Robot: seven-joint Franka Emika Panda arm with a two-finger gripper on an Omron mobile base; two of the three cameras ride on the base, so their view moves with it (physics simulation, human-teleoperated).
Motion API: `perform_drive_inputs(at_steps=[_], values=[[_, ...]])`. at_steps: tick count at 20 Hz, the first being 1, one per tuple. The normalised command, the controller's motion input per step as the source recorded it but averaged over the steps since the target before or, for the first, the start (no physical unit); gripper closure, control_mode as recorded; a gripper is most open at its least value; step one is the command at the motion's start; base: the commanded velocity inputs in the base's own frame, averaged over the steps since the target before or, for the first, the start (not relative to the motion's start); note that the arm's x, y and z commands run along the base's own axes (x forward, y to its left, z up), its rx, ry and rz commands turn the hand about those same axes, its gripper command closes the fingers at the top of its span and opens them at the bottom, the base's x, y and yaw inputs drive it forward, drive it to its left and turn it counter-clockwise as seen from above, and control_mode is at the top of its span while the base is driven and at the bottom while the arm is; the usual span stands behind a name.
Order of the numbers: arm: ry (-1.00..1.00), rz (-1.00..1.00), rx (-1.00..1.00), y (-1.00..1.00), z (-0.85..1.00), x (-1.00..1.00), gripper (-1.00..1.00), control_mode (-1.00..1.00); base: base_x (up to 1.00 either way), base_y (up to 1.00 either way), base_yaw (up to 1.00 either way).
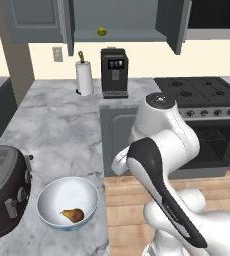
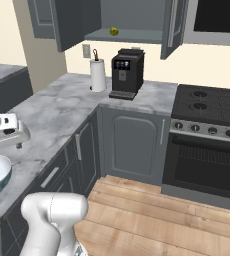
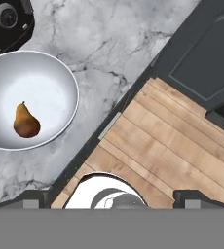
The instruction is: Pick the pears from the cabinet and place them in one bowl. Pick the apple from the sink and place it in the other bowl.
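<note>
end effector [image 3: 112, 197]: jaws wide, empty, above floor beside table [image 1: 62, 125] | brownish-red pear [image 3: 25, 121]: in white bowl [image 3: 60, 78], off to its side | yellow-green pear [image 1: 102, 32]: cabinet shelf [image 1: 122, 36]

Two rear views; one top-down
</note>
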Motion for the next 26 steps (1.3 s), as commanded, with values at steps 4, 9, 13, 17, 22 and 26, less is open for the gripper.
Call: perform_drive_inputs(at_steps=[4,9,13,17,22,26], values=[[-0.01,0.05,0.11,-0.35,0.16,0.01,-1.00,-1.00,0.00,0.00,0.00],[0.00,0.02,0.07,-0.33,0.09,0.04,-1.00,-1.00,0.00,0.00,0.00],[0.00,0.00,0.00,-0.27,0.05,0.08,-1.00,-1.00,0.00,0.00,0.00],[0.00,-0.05,0.00,-0.12,0.00,0.03,-1.00,-1.00,0.00,0.00,0.00],[0.00,0.00,0.00,-0.01,0.00,0.00,-1.00,-1.00,0.00,0.00,0.00],[0.00,0.02,0.01,-0.02,0.00,0.00,-1.00,1.00,0.00,-0.02,0.00]])
